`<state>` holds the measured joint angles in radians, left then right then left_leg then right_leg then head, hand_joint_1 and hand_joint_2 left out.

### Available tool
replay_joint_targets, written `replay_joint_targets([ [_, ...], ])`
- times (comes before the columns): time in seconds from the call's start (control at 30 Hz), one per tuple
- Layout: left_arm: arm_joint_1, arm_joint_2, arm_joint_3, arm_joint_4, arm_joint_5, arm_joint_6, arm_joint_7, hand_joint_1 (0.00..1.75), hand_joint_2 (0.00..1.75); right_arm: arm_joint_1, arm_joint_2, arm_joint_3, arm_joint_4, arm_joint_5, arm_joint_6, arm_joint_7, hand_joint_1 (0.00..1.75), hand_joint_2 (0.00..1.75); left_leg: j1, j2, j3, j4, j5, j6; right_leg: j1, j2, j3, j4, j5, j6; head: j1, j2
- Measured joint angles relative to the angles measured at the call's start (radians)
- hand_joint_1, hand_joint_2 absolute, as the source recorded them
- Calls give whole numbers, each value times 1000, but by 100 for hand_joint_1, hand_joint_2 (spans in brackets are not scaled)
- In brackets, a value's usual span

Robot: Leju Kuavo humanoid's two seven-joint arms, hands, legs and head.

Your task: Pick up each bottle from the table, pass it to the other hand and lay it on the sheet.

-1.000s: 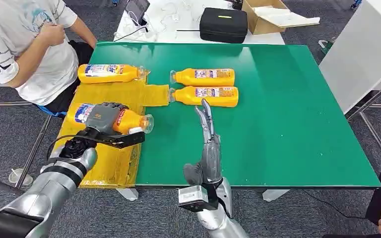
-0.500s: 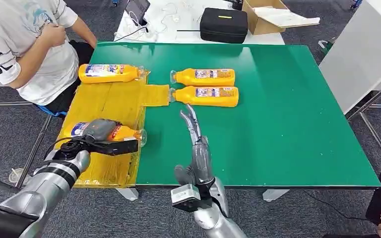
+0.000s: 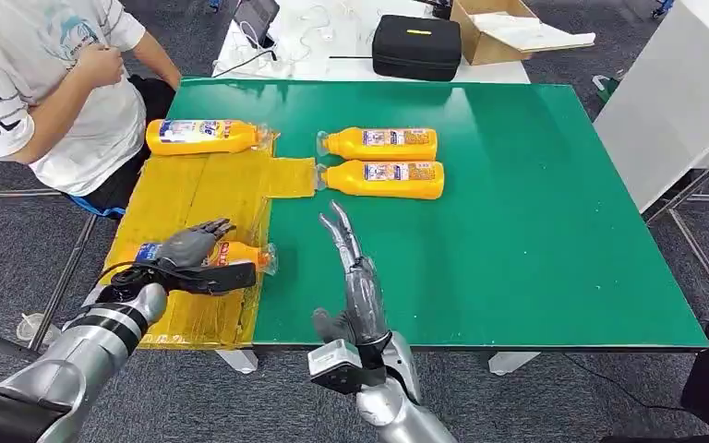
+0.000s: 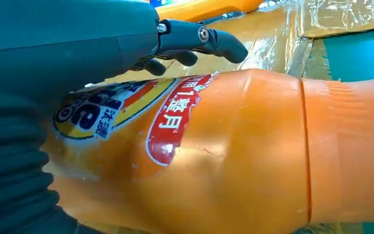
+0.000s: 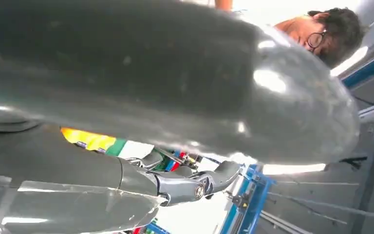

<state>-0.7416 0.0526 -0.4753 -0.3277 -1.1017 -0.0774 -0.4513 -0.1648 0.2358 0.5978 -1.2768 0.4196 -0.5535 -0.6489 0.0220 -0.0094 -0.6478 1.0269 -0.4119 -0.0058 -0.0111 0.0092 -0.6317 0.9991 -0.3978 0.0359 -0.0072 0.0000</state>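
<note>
An orange bottle lies on its side near the front of the yellow sheet, cap toward the green table. My left hand rests over its labelled end with the fingers lifted straight off the bottle and the thumb low alongside it. My right hand hovers over the table's front edge, fingers straight and together, holding nothing. A second bottle lies at the sheet's far end. Two more bottles lie side by side on the table.
A person in a white shirt sits at the table's far left corner, close to the sheet. A black case and a cardboard box sit on the white table behind. The green table's right half is bare.
My left hand carried the bottle down to the front of the sheet and its fingers lifted off it. My right hand drifted left and back toward me.
</note>
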Motion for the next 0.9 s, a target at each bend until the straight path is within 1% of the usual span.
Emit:
replay_joint_targets([
  [0.1, 0, 1, 0, 0, 3, -11, -4, 0, 0, 0, 0, 0, 7, 0, 0, 0, 0, 0, 0, 0, 0, 0, 0, 0, 0, 0, 0, 0, 0, 0, 0, 0],
  [0.2, -1, 3, 11, 0, 41, -57, -40, 0, 0, -1, 0, 0, 14, -3, 1, 1, 0, 0, 0, 0, 1, 0, 0, 0, 0, 0, 1, 0, 0, 0, 0, 0],
  [0.33, 0, 7, 59, -1, 167, -114, -125, 0, 0, -11, 2, -1, 30, -7, 7, 3, 0, 0, 0, 0, 2, 0, 0, 0, 0, 0, 2, 0, 0, 0, 0, 0],
  [0.4, 15, 7, 101, -11, 252, -91, -169, 0, 0, -14, 5, -1, 40, -7, 11, 3, 0, 0, 0, 0, 2, 0, 0, 0, 0, 0, 2, 0, 0, 0, 0, 0],
  [0.47, 41, -1, 144, -31, 317, -14, -179, 0, 0, -16, 6, -1, 48, 3, 17, 15, 0, 0, 0, 0, 2, 0, 0, 0, 0, 0, 2, 0, 0, 0, 0, 0],
  [0.53, 68, -16, 189, -54, 363, 122, -182, 0, 0, -17, 8, -1, 58, 17, 24, 37, 0, 0, 0, 0, 2, 0, 0, 0, 0, 0, 1, 0, 0, 0, 0, 0],
  [0.57, 79, -22, 207, -66, 378, 193, -188, 0, 0, -18, 8, -1, 63, 25, 29, 48, 0, 0, 0, 0, 2, 0, 0, 0, 0, 0, 1, 0, 0, 0, 0, 0],
  [0.63, 95, -39, 252, -99, 377, 403, -193, 0, 0, -19, 12, 0, 77, 42, 35, 65, 0, 0, 0, 0, 2, 0, 0, 0, 0, 0, 1, 0, 0, 0, 0, 0],
  [0.7, 101, -53, 280, -121, 369, 534, -195, 0, 0, -22, 16, 0, 89, 51, 35, 72, 0, 0, 0, 0, 2, 0, 0, 0, 0, 0, 1, 0, 0, 0, 0, 0],
  [0.77, 116, -66, 314, -159, 407, 674, -227, 0, 0, -25, 19, 2, 100, 59, 33, 78, 0, 0, 0, 0, 2, 0, 0, 0, 0, 0, 1, 0, 0, 0, 0, 0],
  [0.8, 123, -71, 333, -186, 457, 713, -237, 0, 0, -27, 21, 3, 105, 65, 30, 82, 0, 0, 0, 0, 2, 0, 0, 0, 0, 0, 1, 0, 0, 0, 0, 0],
  [0.87, 136, -90, 382, -250, 627, 672, -244, 0, 0, -28, 21, 6, 114, 86, 19, 95, 0, 0, 0, 0, 2, 0, 0, 0, 0, 0, 1, 0, 0, 0, 0, 0],
  [0.9, 142, -99, 408, -273, 680, 650, -245, 0, 0, -30, 21, 8, 118, 92, 17, 99, 0, 175, 0, 0, 2, 0, 0, 0, 0, 0, 1, 0, 0, 0, 0, 0],
])
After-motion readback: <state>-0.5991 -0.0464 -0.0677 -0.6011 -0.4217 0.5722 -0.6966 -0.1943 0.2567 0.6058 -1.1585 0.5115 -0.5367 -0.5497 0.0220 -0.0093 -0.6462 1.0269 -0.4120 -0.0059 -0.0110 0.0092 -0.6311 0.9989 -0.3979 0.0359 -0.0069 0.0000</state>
